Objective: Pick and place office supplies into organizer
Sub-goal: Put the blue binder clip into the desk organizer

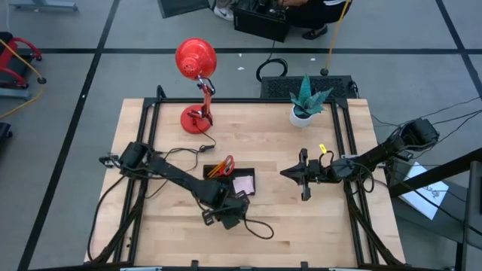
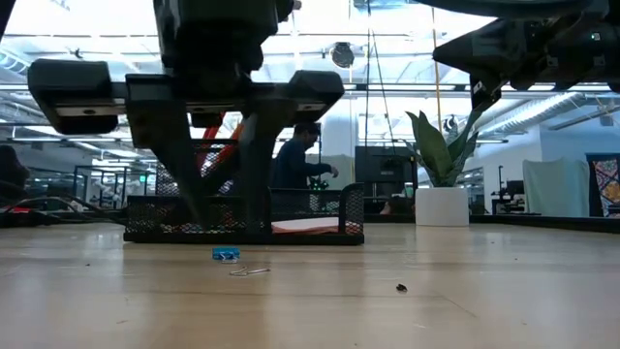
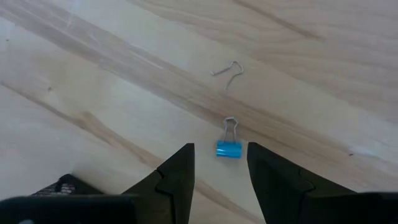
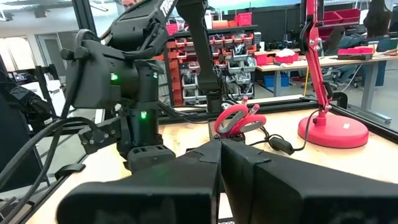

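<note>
Wooden table point(image 1: 301, 218) holds one black mesh organizer point(image 2: 354, 215), pink sticky pad point(image 1: 243, 184) and red-handled scissors point(image 1: 225, 164) inside. One left gripper point(image 3: 221, 177) hangs parted over one blue clip point(image 3: 228, 149), its wire handles pointing away from the fingers. Right gripper point(image 1: 304, 175) waits closed, empty, well apart
</note>
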Controlling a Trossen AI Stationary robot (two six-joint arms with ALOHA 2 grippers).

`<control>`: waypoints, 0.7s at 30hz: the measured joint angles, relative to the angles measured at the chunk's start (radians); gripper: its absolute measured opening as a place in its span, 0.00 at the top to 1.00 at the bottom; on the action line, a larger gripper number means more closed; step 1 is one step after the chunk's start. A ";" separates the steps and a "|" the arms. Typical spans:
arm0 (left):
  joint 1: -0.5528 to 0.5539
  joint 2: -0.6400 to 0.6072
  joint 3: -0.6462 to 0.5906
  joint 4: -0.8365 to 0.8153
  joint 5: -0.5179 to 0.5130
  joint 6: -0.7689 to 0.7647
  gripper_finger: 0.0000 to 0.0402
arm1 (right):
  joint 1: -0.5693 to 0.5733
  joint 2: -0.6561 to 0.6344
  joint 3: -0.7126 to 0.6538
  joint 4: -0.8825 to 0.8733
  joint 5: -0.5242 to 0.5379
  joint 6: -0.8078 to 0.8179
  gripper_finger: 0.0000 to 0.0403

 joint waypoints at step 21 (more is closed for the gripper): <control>0.045 0.066 0.001 0.004 0.106 0.051 0.63 | 0.000 0.000 0.000 0.000 0.000 -0.011 0.99</control>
